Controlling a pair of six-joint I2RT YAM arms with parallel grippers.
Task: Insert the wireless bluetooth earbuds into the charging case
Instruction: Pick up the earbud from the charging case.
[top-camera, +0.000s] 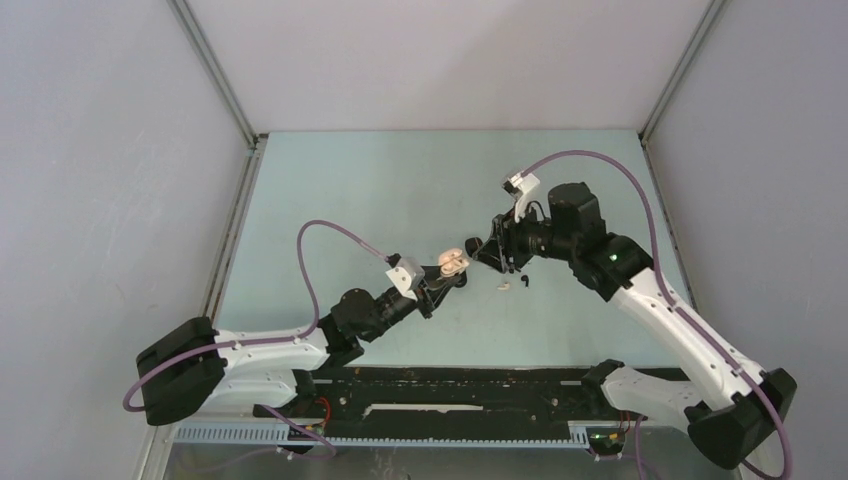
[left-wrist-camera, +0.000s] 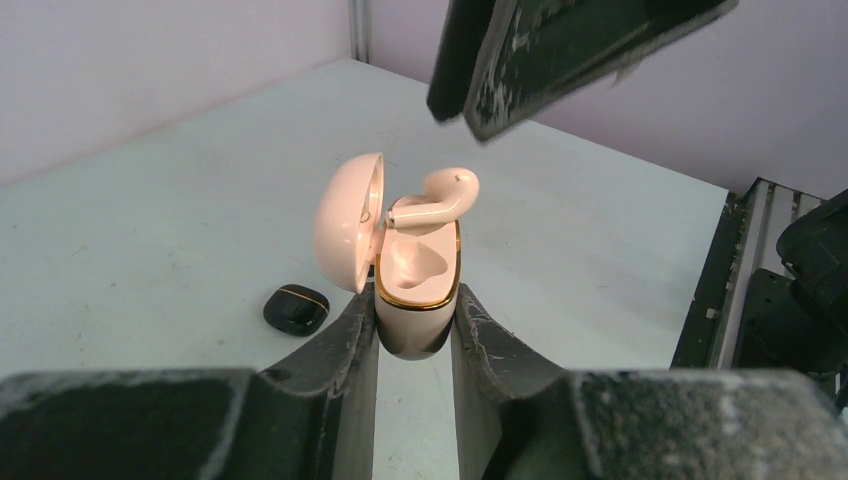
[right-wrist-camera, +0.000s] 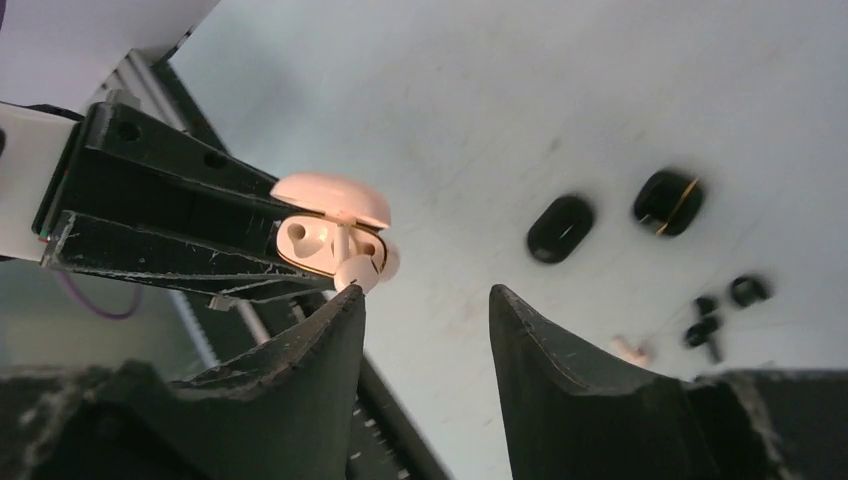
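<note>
We are pinching the open charging case (left-wrist-camera: 412, 265) with the left gripper (left-wrist-camera: 415, 310), a pink earbud (left-wrist-camera: 440, 198) lying across its far end; the right gripper (right-wrist-camera: 425, 300) is hanging spread, empty

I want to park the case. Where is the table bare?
Bare: the table along the back wall, and left of the left arm. Crowded: centre, where both arms' jaws meet around the case and loose earbuds.
</note>
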